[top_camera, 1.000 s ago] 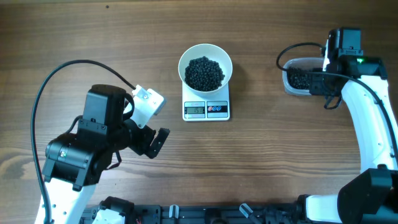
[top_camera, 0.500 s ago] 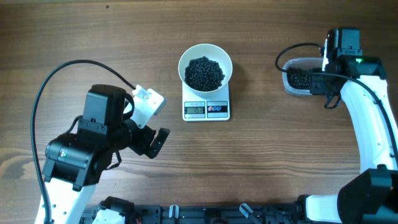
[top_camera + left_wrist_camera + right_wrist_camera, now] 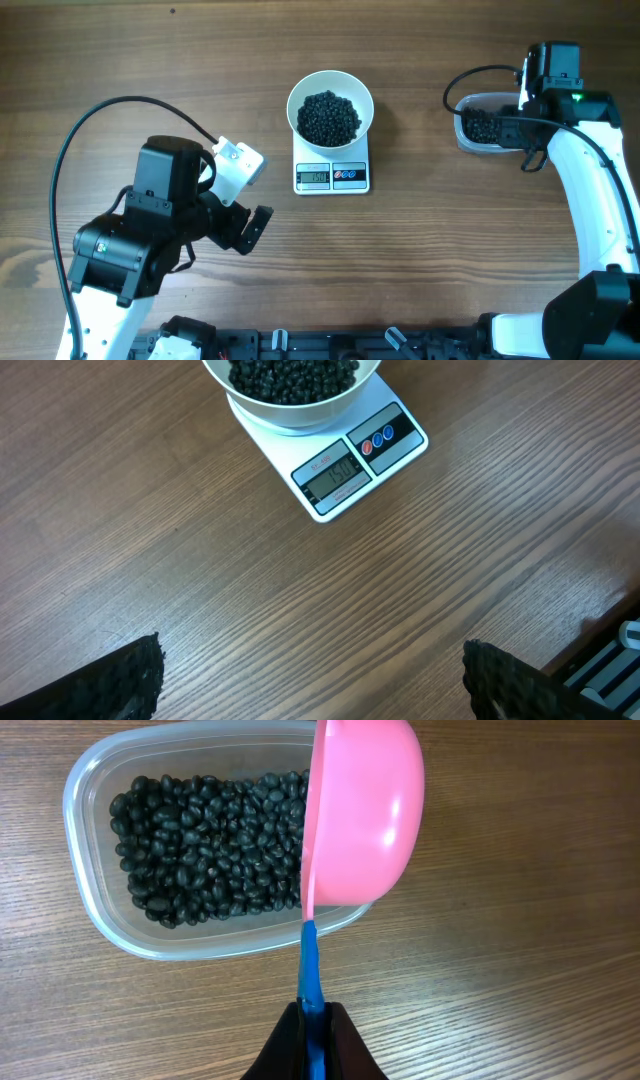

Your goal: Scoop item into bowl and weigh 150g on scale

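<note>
The white bowl (image 3: 330,110) stands on the small white scale (image 3: 332,176) and holds a dark pile of the item (image 3: 330,117). My left wrist view shows the bowl (image 3: 300,415), its beads (image 3: 290,375) and the scale's display (image 3: 335,472) far ahead. My left gripper (image 3: 315,670) is open and empty over bare wood, well short of the scale. My right gripper (image 3: 314,1020) is shut on the blue handle (image 3: 310,965) of a pink scoop (image 3: 365,815). The scoop is turned on its side at the right end of the clear tub (image 3: 90,910), which holds more beads (image 3: 200,840).
The clear tub (image 3: 478,128) sits at the right of the table under my right arm. A black cable (image 3: 100,110) loops over the wood at the left, and another (image 3: 470,80) curls beside the tub. The arm bases line the table's front edge.
</note>
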